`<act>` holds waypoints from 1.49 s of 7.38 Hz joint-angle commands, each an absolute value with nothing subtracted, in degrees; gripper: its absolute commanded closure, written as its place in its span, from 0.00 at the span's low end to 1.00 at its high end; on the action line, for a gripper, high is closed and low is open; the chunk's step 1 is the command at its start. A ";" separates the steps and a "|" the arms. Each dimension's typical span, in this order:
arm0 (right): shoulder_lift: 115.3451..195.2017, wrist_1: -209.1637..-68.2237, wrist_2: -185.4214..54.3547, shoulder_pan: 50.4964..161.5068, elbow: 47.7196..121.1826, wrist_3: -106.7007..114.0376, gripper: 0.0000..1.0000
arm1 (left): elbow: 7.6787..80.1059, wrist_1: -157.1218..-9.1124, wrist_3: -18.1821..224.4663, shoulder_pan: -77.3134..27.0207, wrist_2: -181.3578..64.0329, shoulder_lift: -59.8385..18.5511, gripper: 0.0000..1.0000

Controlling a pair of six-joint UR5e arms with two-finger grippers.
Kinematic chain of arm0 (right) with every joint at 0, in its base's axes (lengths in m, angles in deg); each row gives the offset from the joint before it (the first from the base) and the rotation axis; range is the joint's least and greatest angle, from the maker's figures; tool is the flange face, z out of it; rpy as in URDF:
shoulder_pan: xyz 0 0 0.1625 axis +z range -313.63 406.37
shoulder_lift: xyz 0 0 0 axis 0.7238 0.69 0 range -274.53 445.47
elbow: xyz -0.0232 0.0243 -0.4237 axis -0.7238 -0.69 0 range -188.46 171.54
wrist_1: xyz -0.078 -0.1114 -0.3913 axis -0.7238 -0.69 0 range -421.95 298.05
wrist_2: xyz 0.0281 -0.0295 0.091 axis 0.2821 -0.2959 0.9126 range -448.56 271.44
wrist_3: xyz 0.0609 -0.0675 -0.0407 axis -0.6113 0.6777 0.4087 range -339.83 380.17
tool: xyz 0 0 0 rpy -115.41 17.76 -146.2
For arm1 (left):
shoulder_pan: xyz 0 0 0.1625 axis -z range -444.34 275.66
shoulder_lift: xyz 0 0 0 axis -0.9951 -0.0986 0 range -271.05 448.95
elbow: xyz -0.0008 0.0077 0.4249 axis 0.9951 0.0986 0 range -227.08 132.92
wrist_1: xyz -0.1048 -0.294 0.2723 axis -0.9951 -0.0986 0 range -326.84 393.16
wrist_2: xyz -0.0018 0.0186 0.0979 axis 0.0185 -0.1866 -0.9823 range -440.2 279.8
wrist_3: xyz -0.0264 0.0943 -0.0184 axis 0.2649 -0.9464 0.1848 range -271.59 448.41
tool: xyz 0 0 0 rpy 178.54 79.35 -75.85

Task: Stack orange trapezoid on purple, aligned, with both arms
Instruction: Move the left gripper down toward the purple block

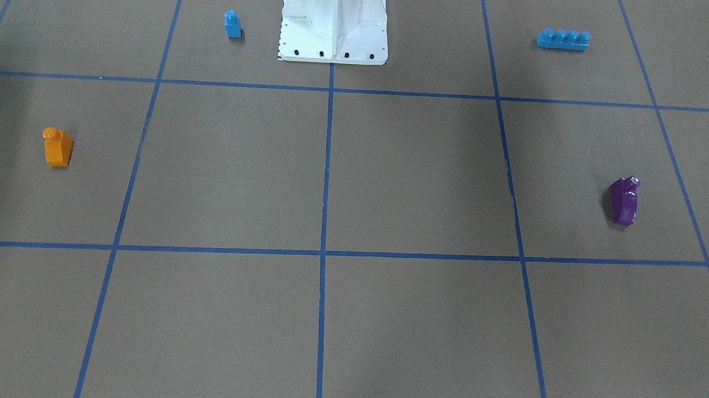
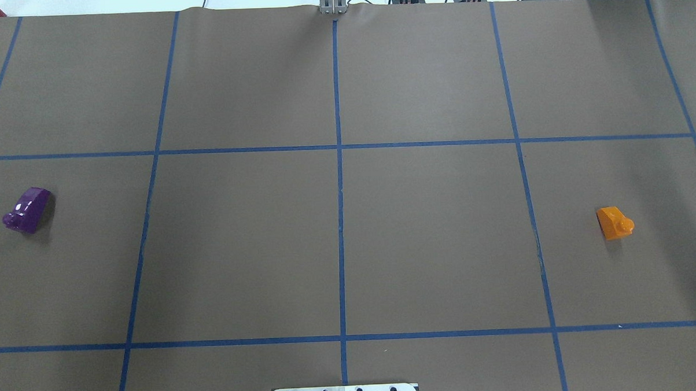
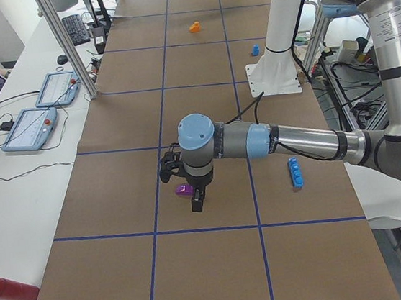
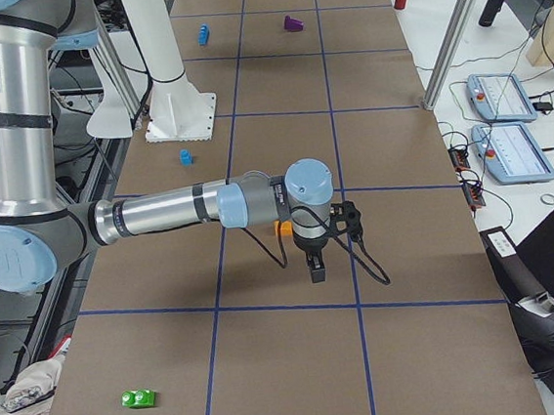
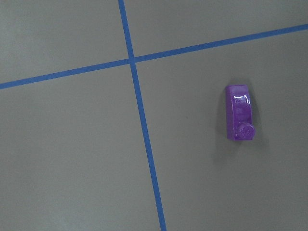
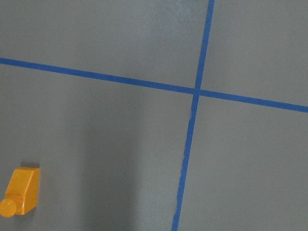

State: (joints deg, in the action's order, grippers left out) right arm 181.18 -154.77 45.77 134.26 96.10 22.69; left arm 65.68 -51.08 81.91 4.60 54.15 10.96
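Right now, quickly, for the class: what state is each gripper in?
Left gripper: cannot be told, side view only.
Right gripper: cannot be told, side view only.

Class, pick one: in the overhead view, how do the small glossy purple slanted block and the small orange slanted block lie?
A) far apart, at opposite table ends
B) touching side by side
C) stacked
A: the glossy purple slanted block lies near the left edge, the glossy orange slanted block near the right.
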 commanded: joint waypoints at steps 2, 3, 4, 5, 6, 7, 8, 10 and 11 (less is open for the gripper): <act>180.92 -154.76 45.92 134.17 96.13 22.63 0.00 | 65.86 -51.21 81.73 4.52 54.01 10.03 0.00; 180.83 -154.76 45.92 134.09 96.13 22.63 0.00 | 65.69 -51.21 81.82 4.52 53.58 9.24 0.00; 180.65 -154.76 45.92 133.56 96.05 22.54 0.00 | 65.69 -51.65 82.08 4.43 53.75 8.10 0.00; 180.65 -154.76 45.83 132.69 95.87 22.46 0.00 | 64.12 -54.61 82.17 3.56 54.10 5.31 0.00; 180.65 -154.50 45.74 131.46 96.04 18.80 0.00 | 61.15 -55.77 83.65 0.24 54.10 2.84 0.00; 180.65 -152.06 45.65 129.36 95.96 15.28 0.00 | 59.29 -58.31 84.10 -0.40 54.28 2.47 0.00; 180.65 -150.56 45.65 127.77 95.96 12.12 0.00 | 57.18 -64.16 84.02 -2.49 54.28 2.90 0.00; 180.65 -149.05 45.65 125.66 95.96 9.28 0.00 | 53.14 -66.33 84.63 -10.24 53.92 2.91 0.00; 180.65 -149.05 45.57 125.39 95.96 9.18 0.00 | 52.60 -67.20 91.59 -11.90 54.01 2.91 0.00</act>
State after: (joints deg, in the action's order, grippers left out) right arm 180.65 -149.38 45.63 126.18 95.96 10.11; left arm 54.16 -65.89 86.14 -9.27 53.98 2.96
